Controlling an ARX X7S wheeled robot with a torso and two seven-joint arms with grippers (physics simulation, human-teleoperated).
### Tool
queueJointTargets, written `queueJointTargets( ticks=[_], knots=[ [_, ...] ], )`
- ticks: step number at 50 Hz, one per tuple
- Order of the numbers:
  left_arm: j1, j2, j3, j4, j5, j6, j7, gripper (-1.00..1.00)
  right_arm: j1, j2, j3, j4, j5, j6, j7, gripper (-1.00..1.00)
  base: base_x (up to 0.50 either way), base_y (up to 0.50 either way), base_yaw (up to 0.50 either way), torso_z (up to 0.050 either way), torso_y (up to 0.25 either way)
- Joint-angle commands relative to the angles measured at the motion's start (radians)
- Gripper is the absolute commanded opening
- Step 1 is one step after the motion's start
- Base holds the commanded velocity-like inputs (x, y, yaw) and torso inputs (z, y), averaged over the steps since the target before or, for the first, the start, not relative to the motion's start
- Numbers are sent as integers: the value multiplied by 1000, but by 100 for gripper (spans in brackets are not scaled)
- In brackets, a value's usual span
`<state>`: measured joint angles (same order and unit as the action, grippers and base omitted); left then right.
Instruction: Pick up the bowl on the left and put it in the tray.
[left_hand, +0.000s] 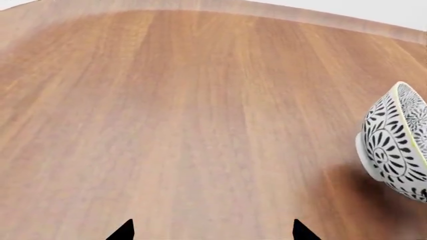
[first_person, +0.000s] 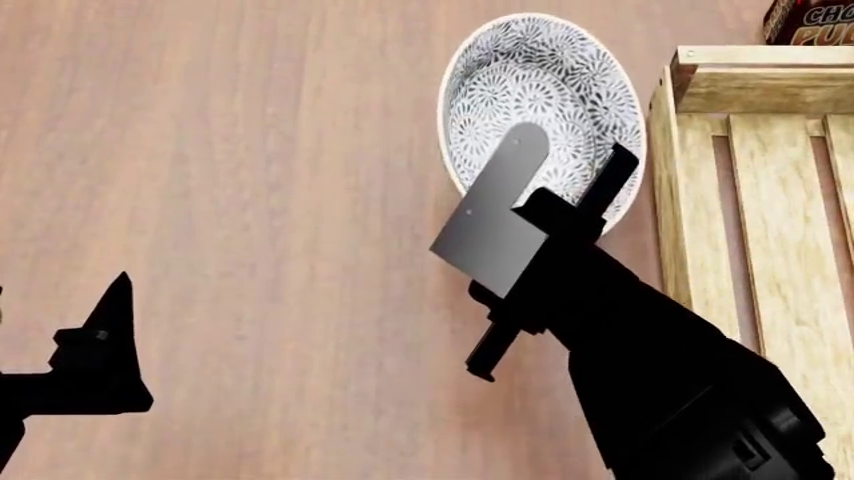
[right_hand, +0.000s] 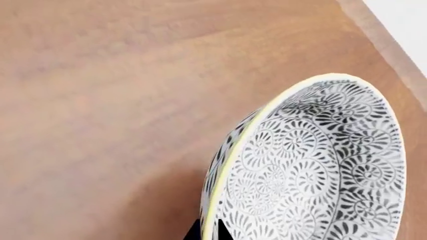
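Head view shows the right arm (first_person: 667, 380) rising from the lower right of the frame toward the centre, a grey plate on its wrist, its right gripper (first_person: 587, 205) reaching up to the near rim of the bowl (first_person: 534, 95). The left arm enters at the lower left edge, and the left gripper (first_person: 107, 330) shows only as one dark pointed finger over bare wooden table (first_person: 240, 150), well apart from everything else.

The bowl, white with a dense dark floral pattern, lies in the upper middle of the frame just beside the tray (first_person: 747, 200), a light-wood slatted crate filling the right side. A chocolate pudding box (first_person: 807, 20) peeks in at the upper right corner, behind the tray's end rail.

In the right wrist view the bowl (right_hand: 313, 165) is tilted up, and the two dark fingertips (right_hand: 193, 231) straddle its yellow-edged rim, closed narrowly on it. In the left wrist view the left gripper's two tips (left_hand: 123, 231) stand wide apart, holding nothing, with the tilted bowl (left_hand: 397, 142) at the right edge.
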<state>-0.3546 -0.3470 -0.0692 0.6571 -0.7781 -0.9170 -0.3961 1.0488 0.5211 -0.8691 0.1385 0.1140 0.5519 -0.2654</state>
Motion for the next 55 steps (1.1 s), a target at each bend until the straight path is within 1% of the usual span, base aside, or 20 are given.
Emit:
queueJointTargets(
  ticks=[1,7,13,19,21,22,28,31,38,45,55],
  knots=[
    [-4,-5,7,5,-5,-1,-4,100,56,57,40,-179,-1,102,-12,-100,0,0,0,0,0],
    [-6,-8,8,7,-7,-1,-7,100,89,90,58,-265,3,150,-24,-100,0,0,0,0,0],
    [-5,-11,6,13,-13,-1,-10,100,123,137,101,-390,28,244,-35,-100,0,0,0,0,0],
    [6,-13,4,15,-15,7,-8,100,131,220,141,-485,29,296,-31,-100,0,0,0,0,0],
    [8,-13,3,14,-16,10,-7,100,116,236,171,-501,45,311,-19,-100,0,0,0,0,0],
    [8,-12,5,11,-14,14,-5,100,90,265,179,-520,47,301,-13,-100,0,0,0,0,0],
    [12,-7,4,-1,-22,16,-3,100,16,327,208,-504,44,271,24,-100,0,0,0,0,0],
    [11,-7,5,-13,-16,23,-2,100,-36,370,206,-480,35,236,36,-100,0,0,0,0,0],
    [6,-7,17,-8,-16,20,-7,100,-80,420,188,-409,-6,216,62,-100,0,0,0,0,0],
    [6,-7,21,-10,-18,21,-9,100,-81,447,181,-372,-11,232,45,-100,0,0,0,0,0],
    [4,-12,25,-8,-21,18,-17,100,-147,472,131,-300,-41,208,54,-100,0,0,0,0,0]
  ],
)
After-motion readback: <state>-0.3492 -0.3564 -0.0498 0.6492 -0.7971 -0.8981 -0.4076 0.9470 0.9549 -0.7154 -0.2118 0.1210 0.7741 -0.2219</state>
